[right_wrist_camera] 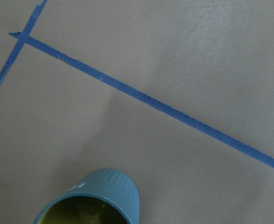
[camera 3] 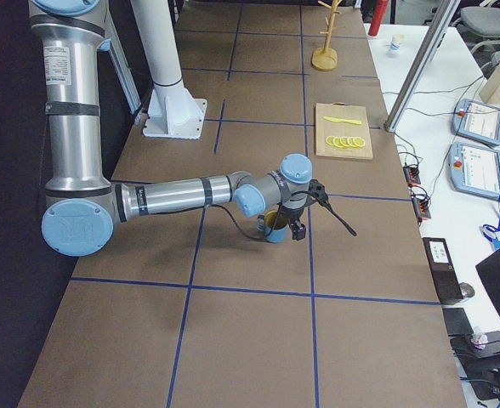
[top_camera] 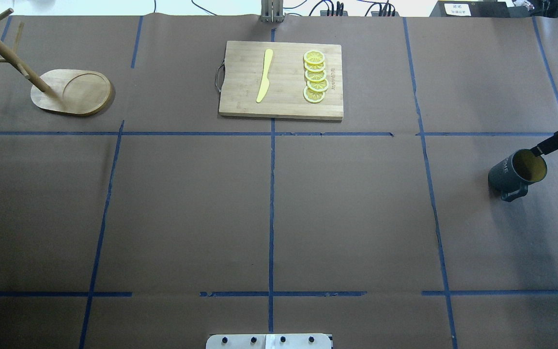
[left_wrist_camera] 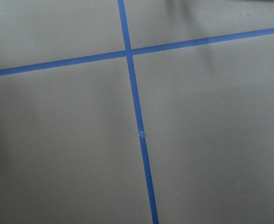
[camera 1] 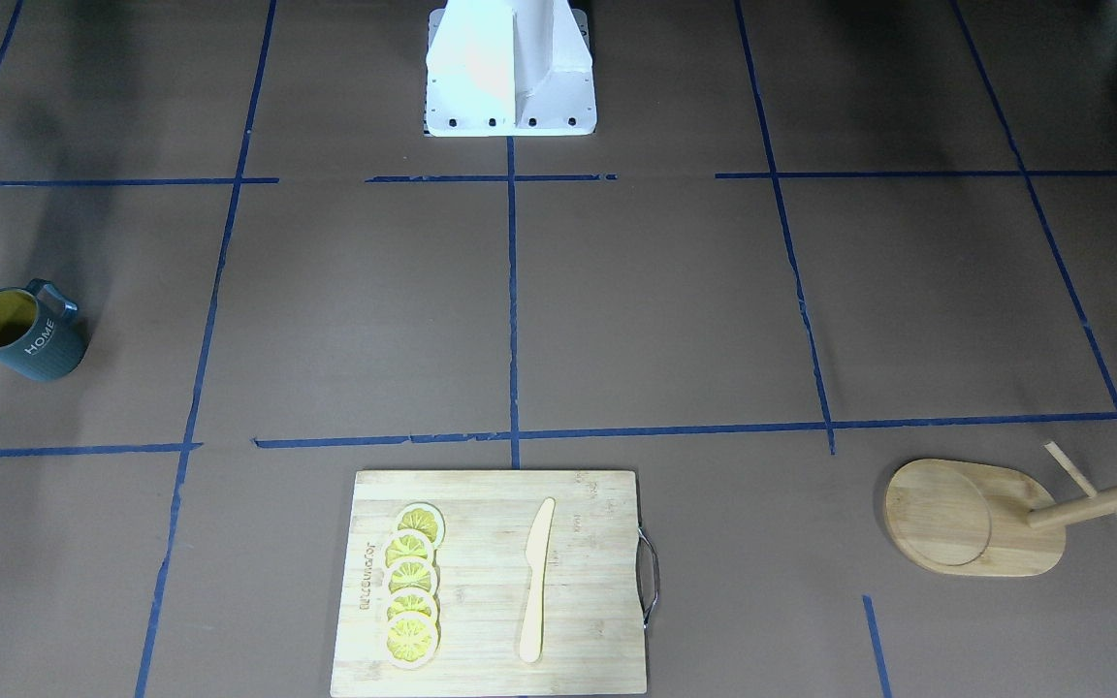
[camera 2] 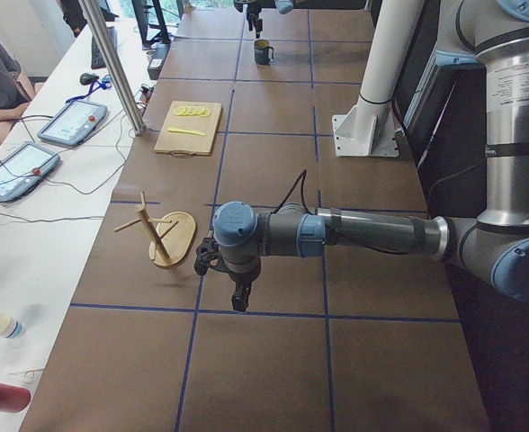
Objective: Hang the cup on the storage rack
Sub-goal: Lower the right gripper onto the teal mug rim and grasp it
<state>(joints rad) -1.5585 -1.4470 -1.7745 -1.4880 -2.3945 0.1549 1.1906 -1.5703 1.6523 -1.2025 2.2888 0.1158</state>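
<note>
The cup (camera 1: 30, 339) is dark teal-grey with a yellow inside and white "HOME" lettering. It stands upright on the table on the robot's right, and also shows in the overhead view (top_camera: 516, 173) and the right wrist view (right_wrist_camera: 92, 198). My right gripper (top_camera: 540, 150) reaches in from the frame edge with a dark fingertip at the cup's rim; its jaws are mostly cut off, so I cannot tell their state. The storage rack (top_camera: 73, 92) stands far left, with its post and pegs (camera 1: 1101, 499). My left gripper (camera 2: 237, 297) hangs near the rack; I cannot tell its state.
A bamboo cutting board (top_camera: 281, 80) with a yellow knife (top_camera: 264, 75) and several lemon slices (top_camera: 315, 77) lies at the far middle of the table. The white robot base (camera 1: 510, 68) stands at the near edge. Blue tape lines cross the brown table cover.
</note>
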